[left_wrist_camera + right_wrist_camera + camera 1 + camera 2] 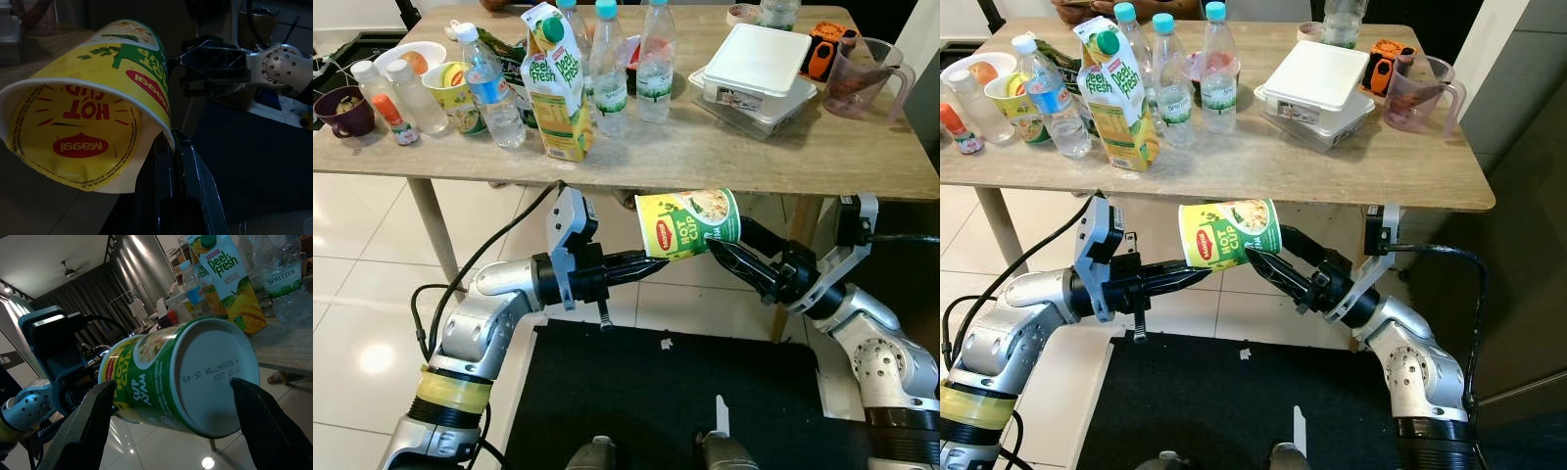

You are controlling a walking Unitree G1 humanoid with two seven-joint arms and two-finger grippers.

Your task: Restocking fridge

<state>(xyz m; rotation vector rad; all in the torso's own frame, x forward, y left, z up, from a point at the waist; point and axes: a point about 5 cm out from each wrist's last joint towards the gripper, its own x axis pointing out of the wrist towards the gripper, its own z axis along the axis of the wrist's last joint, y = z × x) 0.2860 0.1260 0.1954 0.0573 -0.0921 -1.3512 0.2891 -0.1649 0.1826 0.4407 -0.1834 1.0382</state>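
**Noodle cup held between two arms, in front of the table**

The noodle cup (pixel 688 222) hangs on its side in mid-air, just below the table edge (pixel 724 181) and in front of it, lid end toward the robot's left. The left gripper (pixel 641 264) reaches in from the lid side, its fingers close together against the cup's lower rim; whether they actually pinch the rim I cannot tell. The right gripper (pixel 722 247) comes in from the base side, and its wrist view shows one finger against the cup's side wall and the other against its base, so it is gripping the cup.

This looks like a handover. To do it well, one gripper should close firmly on the cup wall before the other lets go, because a thin paper cup held by its rim alone could tip or slip. Squeeze gently, as the wall will likely dent. The juice carton (pixel 556 83) and water bottles (pixel 609 73) wait on the table.
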